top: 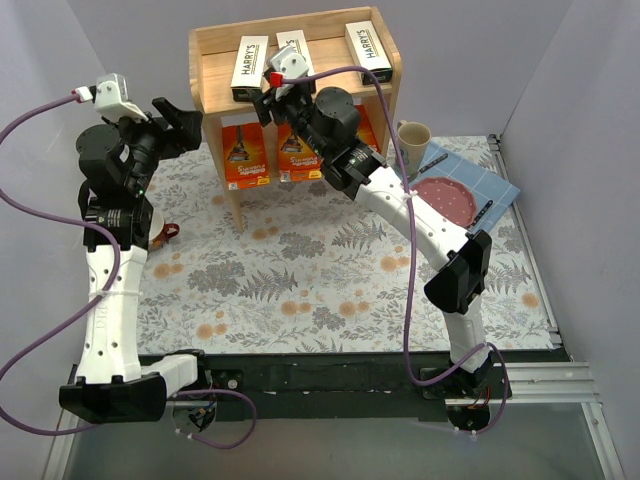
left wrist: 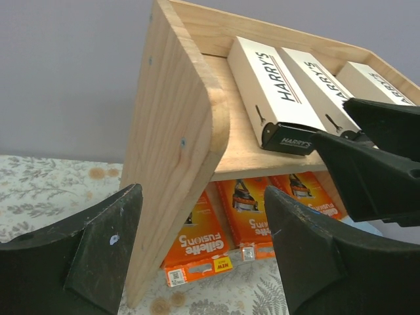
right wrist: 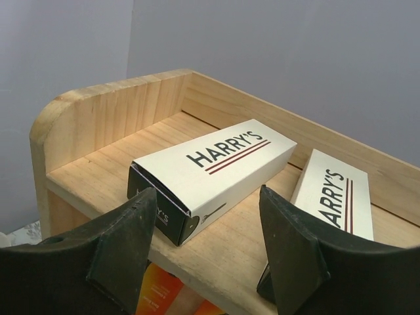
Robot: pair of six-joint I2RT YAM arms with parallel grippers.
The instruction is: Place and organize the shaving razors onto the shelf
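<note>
The wooden shelf (top: 215, 75) stands at the table's far side. Three white HARRY'S boxes lie on its top tier: left (top: 249, 67), middle (top: 296, 44) partly hidden by my right wrist, right (top: 367, 45). Orange razor packs (top: 246, 152) (top: 300, 152) stand on the lower tier; a third shows in the left wrist view (left wrist: 305, 187). My right gripper (top: 272, 102) is open and empty at the top tier's front edge, between the left box (right wrist: 210, 164) and the middle box (right wrist: 335, 193). My left gripper (top: 186, 126) is open and empty beside the shelf's left side panel (left wrist: 170, 144).
A beige mug (top: 413, 135) stands right of the shelf. A blue tiled mat (top: 495, 180) with a dark red round plate (top: 448, 195) lies at the right. A small red and white object (top: 165, 233) sits by the left arm. A floral cloth (top: 300, 280) covers the table.
</note>
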